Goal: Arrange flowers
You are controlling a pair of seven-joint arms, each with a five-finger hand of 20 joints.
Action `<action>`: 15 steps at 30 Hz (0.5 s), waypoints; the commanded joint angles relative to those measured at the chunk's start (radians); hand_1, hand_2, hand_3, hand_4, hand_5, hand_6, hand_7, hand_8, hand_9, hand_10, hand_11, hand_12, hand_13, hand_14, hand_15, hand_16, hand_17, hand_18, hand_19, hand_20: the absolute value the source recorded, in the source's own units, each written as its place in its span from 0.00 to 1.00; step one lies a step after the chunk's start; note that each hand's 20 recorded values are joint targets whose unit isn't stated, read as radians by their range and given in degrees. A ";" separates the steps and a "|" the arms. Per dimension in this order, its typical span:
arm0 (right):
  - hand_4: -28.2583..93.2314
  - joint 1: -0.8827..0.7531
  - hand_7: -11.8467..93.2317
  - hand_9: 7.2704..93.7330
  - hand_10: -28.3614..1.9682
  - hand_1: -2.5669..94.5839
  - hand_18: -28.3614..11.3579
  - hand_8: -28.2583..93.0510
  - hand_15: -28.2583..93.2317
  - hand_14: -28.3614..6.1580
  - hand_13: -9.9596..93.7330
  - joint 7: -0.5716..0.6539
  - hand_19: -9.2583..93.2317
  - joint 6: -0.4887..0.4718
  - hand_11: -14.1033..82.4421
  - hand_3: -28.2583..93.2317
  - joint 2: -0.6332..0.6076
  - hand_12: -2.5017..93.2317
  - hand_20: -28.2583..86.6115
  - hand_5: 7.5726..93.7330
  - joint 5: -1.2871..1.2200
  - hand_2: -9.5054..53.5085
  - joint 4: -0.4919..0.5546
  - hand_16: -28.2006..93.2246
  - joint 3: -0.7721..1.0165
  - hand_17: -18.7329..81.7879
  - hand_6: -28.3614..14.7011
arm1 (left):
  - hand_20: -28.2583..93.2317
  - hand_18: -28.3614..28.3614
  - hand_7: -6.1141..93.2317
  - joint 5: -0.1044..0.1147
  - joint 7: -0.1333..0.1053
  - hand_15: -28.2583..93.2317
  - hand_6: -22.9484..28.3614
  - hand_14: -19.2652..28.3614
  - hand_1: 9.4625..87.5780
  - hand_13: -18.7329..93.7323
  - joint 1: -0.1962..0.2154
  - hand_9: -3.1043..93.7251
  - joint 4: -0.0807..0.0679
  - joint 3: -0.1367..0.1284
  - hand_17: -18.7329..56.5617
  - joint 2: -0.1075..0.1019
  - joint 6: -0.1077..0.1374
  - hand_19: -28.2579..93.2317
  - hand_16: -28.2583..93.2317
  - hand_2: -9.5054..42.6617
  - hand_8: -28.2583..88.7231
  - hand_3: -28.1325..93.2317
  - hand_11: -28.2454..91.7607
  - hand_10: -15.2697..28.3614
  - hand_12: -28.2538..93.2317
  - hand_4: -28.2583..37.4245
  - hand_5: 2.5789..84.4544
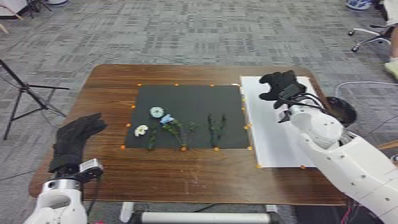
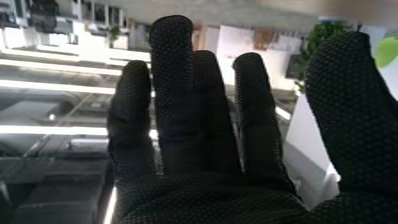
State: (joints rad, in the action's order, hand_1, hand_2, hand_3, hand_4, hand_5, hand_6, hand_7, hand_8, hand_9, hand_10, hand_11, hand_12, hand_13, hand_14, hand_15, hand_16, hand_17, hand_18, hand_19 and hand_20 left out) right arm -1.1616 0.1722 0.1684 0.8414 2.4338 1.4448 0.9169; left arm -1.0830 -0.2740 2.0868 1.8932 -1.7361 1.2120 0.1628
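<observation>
Right hand (image 1: 279, 84) open, fingers extended, at the white sheet's (image 1: 274, 135) far end. My left hand (image 1: 76, 134) is nearly closed, left of the black mat (image 1: 195, 95). White flowers (image 1: 156, 112), blue flower (image 1: 167, 119), green stems (image 1: 216, 132) lie on the mat, on the desk (image 1: 178, 175).

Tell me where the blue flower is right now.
In the head view, the blue flower lies on the black mat, left of its centre, just below and right of the upper white flower.
</observation>
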 commanded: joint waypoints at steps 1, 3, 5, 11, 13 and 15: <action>0.09 -0.085 0.26 0.56 0.50 0.41 0.17 0.16 0.56 0.45 0.70 0.026 0.70 -0.029 0.25 0.81 -0.051 0.21 0.71 0.52 0.030 0.00 0.017 0.50 0.074 0.45 0.66 | 0.42 0.73 0.24 -0.001 0.001 0.46 0.47 0.81 0.22 0.58 0.021 0.61 0.013 -0.009 0.39 0.010 0.003 0.35 0.25 0.29 0.18 0.78 0.43 0.70 0.35 0.05 0.68; 0.09 -0.109 0.26 0.56 0.50 0.41 0.17 0.16 0.57 0.45 0.70 0.032 0.71 -0.041 0.25 0.81 -0.061 0.21 0.71 0.53 0.031 0.00 0.023 0.50 0.098 0.45 0.66 | 0.42 0.73 0.24 -0.001 0.004 0.46 0.47 0.81 0.22 0.58 0.018 0.61 0.013 -0.009 0.39 0.008 0.001 0.35 0.25 0.29 0.18 0.78 0.43 0.69 0.35 0.05 0.68; 0.09 -0.129 0.26 0.56 0.50 0.42 0.17 0.16 0.58 0.45 0.71 0.038 0.71 -0.050 0.25 0.81 -0.069 0.21 0.71 0.53 0.033 0.00 0.027 0.50 0.116 0.45 0.66 | 0.42 0.73 0.24 -0.003 0.004 0.46 0.47 0.81 0.22 0.58 0.018 0.61 0.013 -0.009 0.39 0.008 -0.001 0.35 0.25 0.29 0.18 0.78 0.43 0.69 0.35 0.05 0.68; 0.09 -0.146 0.27 0.57 0.50 0.43 0.16 0.16 0.59 0.47 0.72 0.041 0.73 -0.053 0.25 0.81 -0.063 0.21 0.72 0.55 0.025 0.00 0.016 0.49 0.122 0.46 0.67 | 0.42 0.73 0.24 -0.003 0.007 0.46 0.47 0.81 0.22 0.58 0.016 0.61 0.014 -0.009 0.39 0.007 -0.001 0.35 0.25 0.29 0.18 0.78 0.43 0.69 0.35 0.06 0.68; 0.09 -0.140 0.28 0.60 0.52 0.45 0.17 0.15 0.60 0.48 0.74 0.034 0.74 -0.032 0.27 0.81 -0.060 0.21 0.72 0.58 0.023 0.00 0.005 0.49 0.106 0.47 0.69 | 0.42 0.73 0.24 -0.004 0.007 0.46 0.47 0.81 0.23 0.58 0.016 0.61 0.016 -0.010 0.39 0.007 -0.002 0.36 0.25 0.29 0.18 0.78 0.43 0.69 0.35 0.06 0.68; 0.08 -0.134 0.29 0.64 0.53 0.47 0.17 0.15 0.62 0.50 0.75 0.028 0.74 -0.006 0.28 0.81 -0.058 0.21 0.73 0.62 0.020 0.00 -0.003 0.50 0.088 0.48 0.71 | 0.42 0.73 0.24 -0.002 0.005 0.46 0.47 0.81 0.22 0.58 0.015 0.61 0.016 -0.010 0.39 0.007 -0.002 0.36 0.25 0.29 0.18 0.78 0.43 0.69 0.35 0.06 0.68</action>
State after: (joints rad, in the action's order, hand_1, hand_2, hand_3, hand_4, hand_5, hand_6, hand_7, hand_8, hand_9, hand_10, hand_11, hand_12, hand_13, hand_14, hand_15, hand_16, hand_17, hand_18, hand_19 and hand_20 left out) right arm -1.3025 0.2040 0.1172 0.7830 2.4482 1.4666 1.0398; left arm -1.0834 -0.2719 2.0965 1.8994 -1.7423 1.2134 0.1628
